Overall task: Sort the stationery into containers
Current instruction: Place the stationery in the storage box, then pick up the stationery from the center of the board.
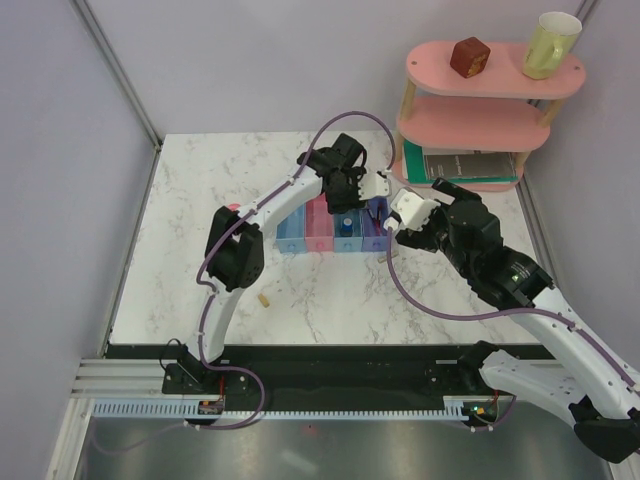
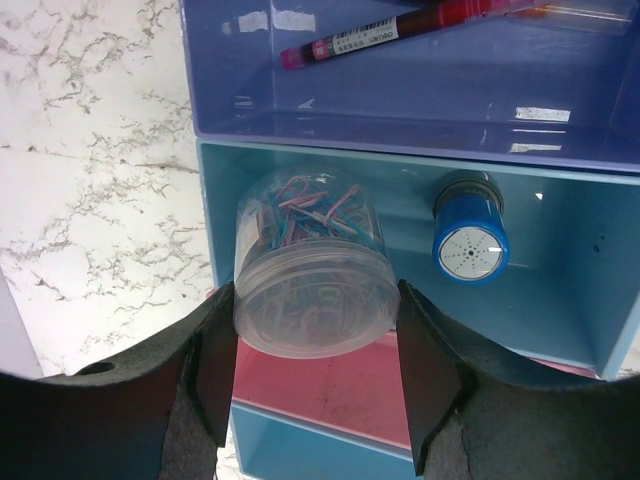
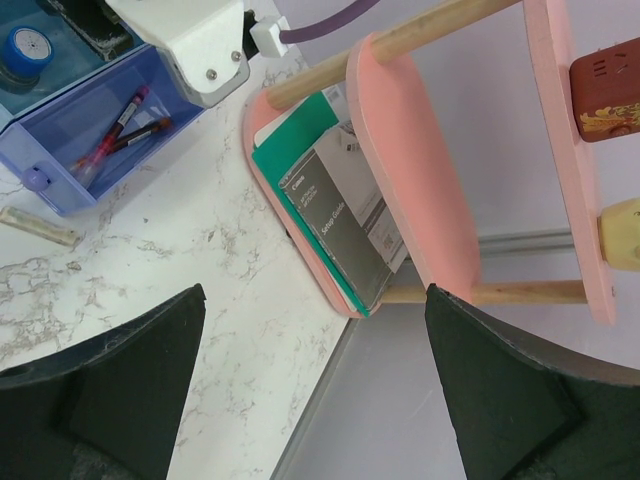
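**A:** Where is the tub right now?

**B:** The clear tub of paper clips [image 2: 305, 230] is clamped at its lid end between the pads of the left gripper [image 2: 315, 300]. Its long axis runs straight away from the claw. Its bottom end points into the light blue bin [image 2: 560, 330], the one next to the purple-blue bin [image 2: 450, 90].

**A:** So it's in?

**B:** Only partly, I'd say. The bottom end is over that compartment, but the lid end overhangs the wall shared with the pink bin [image 2: 330, 395]. I can't tell whether it touches the floor. The release turns on that overhang. If the jaws part here, the tub could roll back onto the wall, so it likely needs to go a little deeper first.

**A:** What's in the containers?

**B:** A small blue cylinder [image 2: 470, 245] stands in the same light blue bin, round face up, beside the tub but apart from it. Two red pens [image 2: 350, 42] lie slanted in the purple-blue bin. The visible part of the pink bin shows nothing in it. The end bin [image 2: 300, 445] looks empty too.

**A:** And the other arm?

**B:** The right gripper [image 3: 315, 290] has its fingers wide apart and holds nothing, hovering just off the purple-blue end of the row. One beige piece [image 3: 35, 226] lies on the tabletop [image 1: 200, 180] just beside that bin, so it's nearer the right arm. Another beige piece [image 1: 264, 298] lies toward the near edge, left of centre, nearer the left arm.
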Available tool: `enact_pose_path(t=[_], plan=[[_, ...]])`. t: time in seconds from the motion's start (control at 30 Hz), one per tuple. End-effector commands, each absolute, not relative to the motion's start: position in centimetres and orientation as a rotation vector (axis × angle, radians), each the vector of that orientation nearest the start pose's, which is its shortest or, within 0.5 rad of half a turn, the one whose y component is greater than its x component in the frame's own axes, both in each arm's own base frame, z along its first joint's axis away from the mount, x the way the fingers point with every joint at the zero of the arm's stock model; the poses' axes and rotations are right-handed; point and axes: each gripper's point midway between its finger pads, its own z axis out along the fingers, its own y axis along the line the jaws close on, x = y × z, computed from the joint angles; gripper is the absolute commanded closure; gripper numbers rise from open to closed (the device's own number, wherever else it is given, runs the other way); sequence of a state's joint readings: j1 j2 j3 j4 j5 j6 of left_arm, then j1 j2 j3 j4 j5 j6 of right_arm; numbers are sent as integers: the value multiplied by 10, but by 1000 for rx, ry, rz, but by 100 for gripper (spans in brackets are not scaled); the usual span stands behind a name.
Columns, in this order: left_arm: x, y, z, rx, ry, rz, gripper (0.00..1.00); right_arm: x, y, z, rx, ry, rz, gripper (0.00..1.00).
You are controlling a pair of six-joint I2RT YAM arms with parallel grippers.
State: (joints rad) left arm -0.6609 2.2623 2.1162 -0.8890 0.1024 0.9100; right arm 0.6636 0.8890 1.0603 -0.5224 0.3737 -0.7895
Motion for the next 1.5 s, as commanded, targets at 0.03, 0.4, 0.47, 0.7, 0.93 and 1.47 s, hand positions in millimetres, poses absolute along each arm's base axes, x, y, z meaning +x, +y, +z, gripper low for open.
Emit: enact_pose_path(t=[0.03, 0.4, 0.47, 0.7, 0.93, 1.47], plan=[[448, -325, 122, 1892, 1751, 18, 83, 284, 104, 323, -1023, 1570, -430, 2], [451, -328, 118, 1893, 1754, 31, 36, 283, 103, 321, -1017, 1573, -427, 2], [451, -329, 120, 1888, 1753, 34, 30, 282, 104, 320, -1019, 1572, -422, 2], [453, -330, 123, 1874, 1754, 43, 17, 282, 102, 322, -1008, 1570, -422, 2], [462, -337, 150, 1781, 1733, 52, 15, 280, 105, 314, -1042, 1583, -401, 2], [426, -174, 242, 1180, 2048, 73, 11, 258, 126, 244, -1249, 1716, -215, 2]])
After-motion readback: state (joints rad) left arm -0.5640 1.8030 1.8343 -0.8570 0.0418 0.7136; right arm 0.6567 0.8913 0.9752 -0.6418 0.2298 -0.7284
